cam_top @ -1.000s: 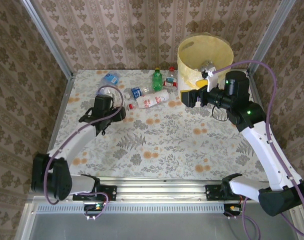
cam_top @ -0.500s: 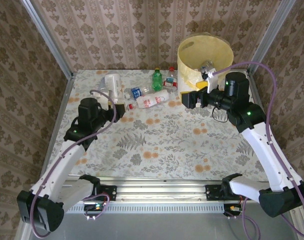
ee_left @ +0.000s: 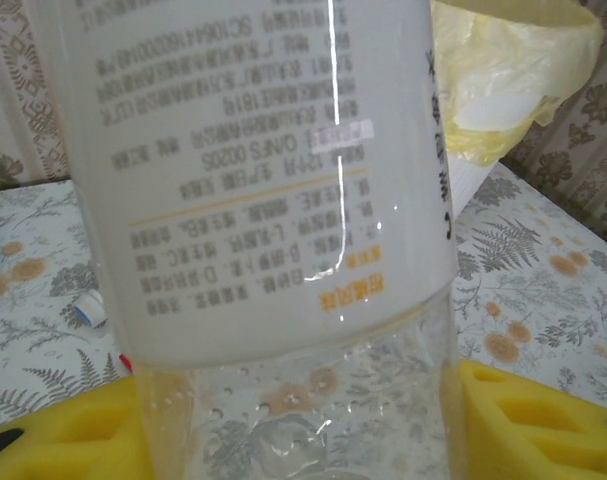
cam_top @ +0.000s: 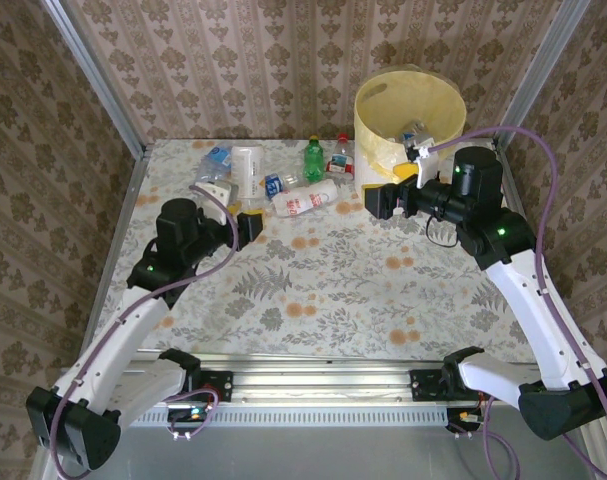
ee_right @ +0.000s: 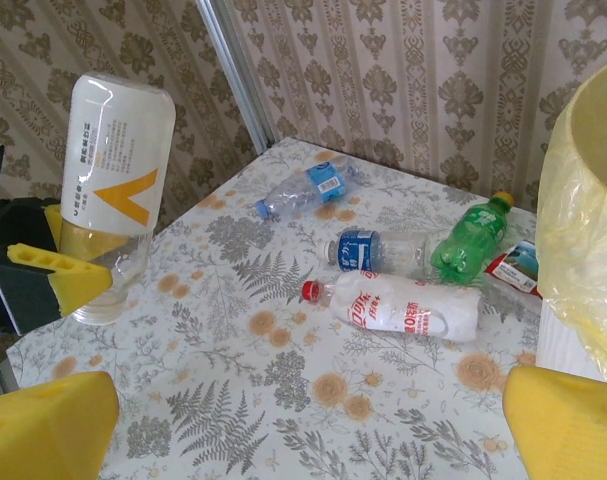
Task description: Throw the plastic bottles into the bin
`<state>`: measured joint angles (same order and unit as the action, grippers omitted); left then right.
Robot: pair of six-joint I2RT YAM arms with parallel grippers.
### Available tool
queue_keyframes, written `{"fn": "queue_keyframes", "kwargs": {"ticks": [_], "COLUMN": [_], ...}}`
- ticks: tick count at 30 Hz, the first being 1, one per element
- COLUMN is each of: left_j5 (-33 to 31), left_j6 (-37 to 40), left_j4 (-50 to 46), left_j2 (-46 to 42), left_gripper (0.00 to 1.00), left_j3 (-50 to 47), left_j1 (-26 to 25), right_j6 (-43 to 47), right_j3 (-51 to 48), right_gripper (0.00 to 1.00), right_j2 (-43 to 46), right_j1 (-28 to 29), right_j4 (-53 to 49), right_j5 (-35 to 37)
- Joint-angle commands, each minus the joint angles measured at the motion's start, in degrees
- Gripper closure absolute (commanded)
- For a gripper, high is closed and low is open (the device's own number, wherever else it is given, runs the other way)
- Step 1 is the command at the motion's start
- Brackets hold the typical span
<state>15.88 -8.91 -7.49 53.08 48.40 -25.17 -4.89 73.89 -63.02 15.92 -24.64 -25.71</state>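
Left gripper [cam_top: 243,222]: closed on the clear lower part of the held bottle [cam_top: 246,172], white label, roughly upright above the table [cam_top: 313,290] at back left.

Step in hand, as I judge it: pass the bottle to the right gripper. Lift enough to meet its jaws. Keep the squeeze even, since thin plastic may buckle or slip. Let go only once the right gripper has hold of it.

Centre: five loose bottles [cam_top: 303,198] sit along the back of the table, between you and the bin. Pass above them, not through them.

Right gripper [cam_top: 378,198]: jaws wide and empty, just beside the bin's front wall. It waits to take the bottle, so bring it there.

Bin [cam_top: 438,105]: back right corner, yellow liner [ee_right: 573,250] over the rim, with at least one bottle inside.

Hard to tell: the held bottle blocks the left wrist view, so pad contact is unclear. Its cap is hidden, and I cannot tell which end is up. The bin's contents are mostly hidden.
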Motion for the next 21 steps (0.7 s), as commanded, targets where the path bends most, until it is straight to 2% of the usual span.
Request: {"fn": "queue_keyframes", "kwargs": {"ticks": [1,3,4,21], "left_j5": [2.2,2.4,2.3,-1.1], "left_j6": [1.4,1.3,1.3,3.8], "left_j4": [2.6,2.6,2.7,4.8], "left_j2": [0.7,1.1,1.4,7.6], "left_gripper": [0.57,0.57,0.57,0.59], "left_j3": [2.7,2.9,2.9,6.2], "left_j1": [-0.6,-0.7,-2.4,-11.1], "right_j6": [-0.9,-1.1,-1.2,-5.4], "right_j3": [-0.5,-0.5,-0.5,-1.3], "right_gripper": [0.00,0.00,0.00,0.00], "right_j2": [1.1,1.1,1.1,0.8], "right_j1": [0.3,0.3,0.3,0.3], "right_j4": [-0.3,-0.2,0.0,3.1], "right_j5": [-0.6,-0.9,-1.0,-5.5]}}
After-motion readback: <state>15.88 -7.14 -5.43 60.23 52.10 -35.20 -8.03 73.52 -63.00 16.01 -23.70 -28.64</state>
